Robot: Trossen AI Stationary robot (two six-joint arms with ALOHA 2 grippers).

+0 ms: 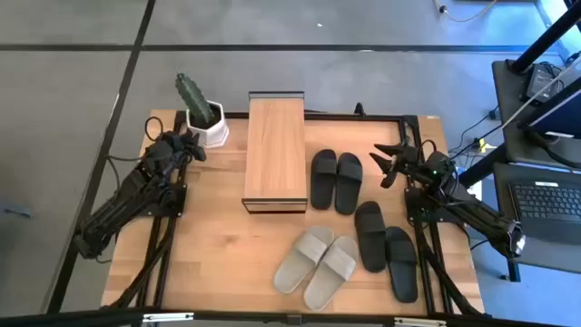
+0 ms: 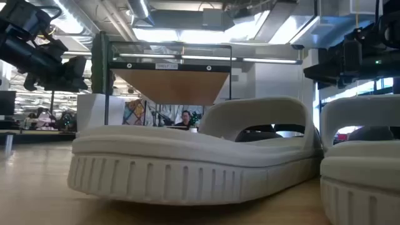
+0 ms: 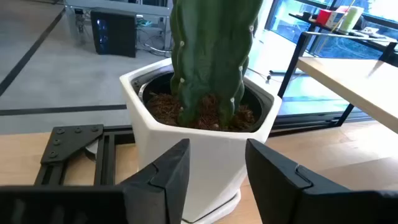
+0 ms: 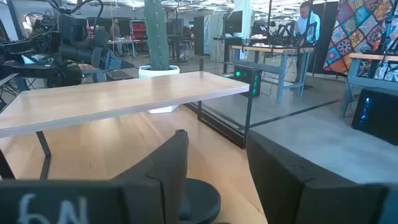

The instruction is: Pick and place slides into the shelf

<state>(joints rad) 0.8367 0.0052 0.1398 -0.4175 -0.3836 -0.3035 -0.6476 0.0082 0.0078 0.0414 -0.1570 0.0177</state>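
Grey floor [image 1: 73, 73] with dark seams; laptop [image 1: 554, 202] at right; bright ceiling lights [image 2: 156, 34].

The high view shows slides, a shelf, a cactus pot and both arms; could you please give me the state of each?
Black slides beside shelf: flat on table, side by side.
Black slides near right arm: flat, staggered.
Grey slides: flat, side by side, angled.
Shelf: top bare.
Cactus pot: upright.
Left gripper: open, facing the pot.
Right gripper: open, empty, by the table's far right corner.
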